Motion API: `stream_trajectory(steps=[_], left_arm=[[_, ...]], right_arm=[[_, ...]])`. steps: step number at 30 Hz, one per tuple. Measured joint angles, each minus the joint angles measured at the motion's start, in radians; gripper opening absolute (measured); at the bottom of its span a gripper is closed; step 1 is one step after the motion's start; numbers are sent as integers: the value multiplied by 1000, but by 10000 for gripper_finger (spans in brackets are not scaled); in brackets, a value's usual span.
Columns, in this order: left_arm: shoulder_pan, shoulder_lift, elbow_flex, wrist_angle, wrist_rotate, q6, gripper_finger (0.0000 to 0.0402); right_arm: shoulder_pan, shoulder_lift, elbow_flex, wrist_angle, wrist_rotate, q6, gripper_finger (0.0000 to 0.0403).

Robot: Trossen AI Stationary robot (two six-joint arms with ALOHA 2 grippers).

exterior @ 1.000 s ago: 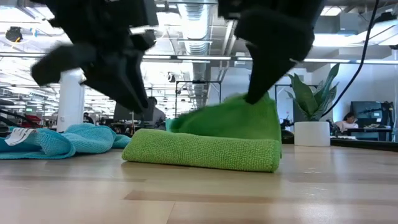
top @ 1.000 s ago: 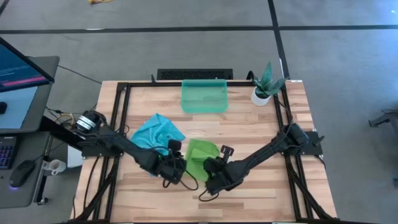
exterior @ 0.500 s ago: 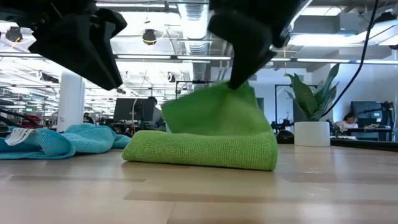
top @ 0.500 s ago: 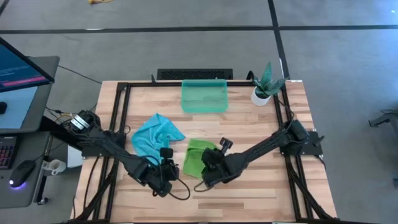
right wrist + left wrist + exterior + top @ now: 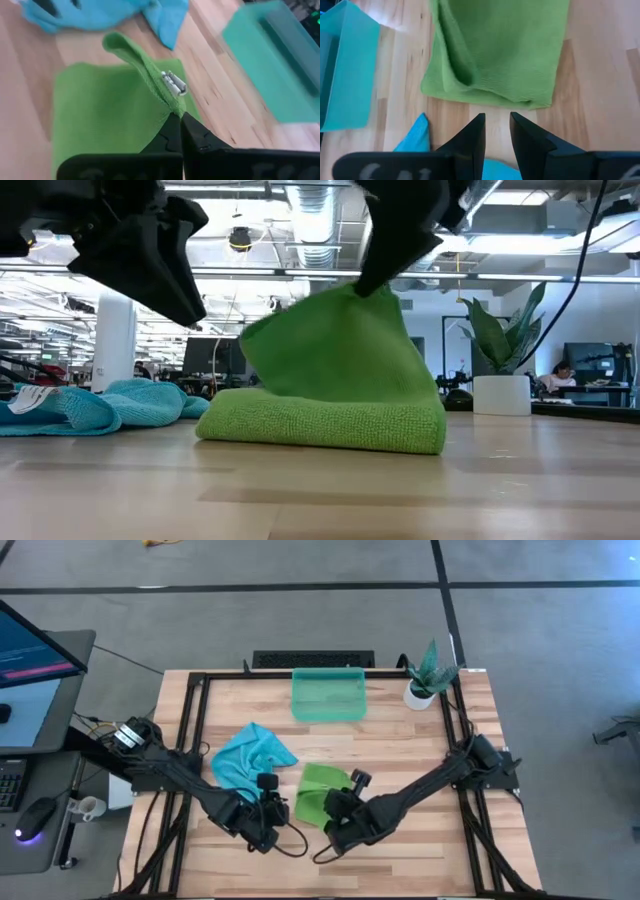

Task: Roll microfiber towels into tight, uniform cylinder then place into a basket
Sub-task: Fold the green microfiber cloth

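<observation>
While the basket (image 5: 327,695) stood unfilled at the far edge from above, the low view showed the green towel (image 5: 330,395) folded, unrolled. Right gripper (image 5: 176,121) pinched its edge; left gripper (image 5: 497,131), fingers slightly spread, hovered near the blue towel (image 5: 252,753).

Bare tabletop (image 5: 400,755) lies open between the green towel (image 5: 318,792) and the basket (image 5: 327,695) at the far edge, and along the right half. The blue towel (image 5: 251,754) blocks the left-centre, touching nothing but close beside the green one. The right gripper (image 5: 340,808) pinches a raised fold of the green towel, crowding its near-right side; the left gripper (image 5: 270,815) hangs just left of it. A potted plant (image 5: 428,675) occupies the far-right corner
</observation>
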Motion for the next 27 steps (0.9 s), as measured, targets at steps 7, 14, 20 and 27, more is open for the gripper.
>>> stream_trajectory(steps=[7,14,20,27], left_arm=[[6,0,0,-33,-4,-26,81],[6,0,0,-33,4,-64,81],[6,0,0,-31,13,-56,81],[6,0,0,-15,53,-61,81]], right_arm=[[10,-25,3,-6,56,-6,4],[-109,4,-35,-15,-47,23,4],[-142,2,-50,-50,-103,100,5],[-173,3,-96,12,-211,132,5]])
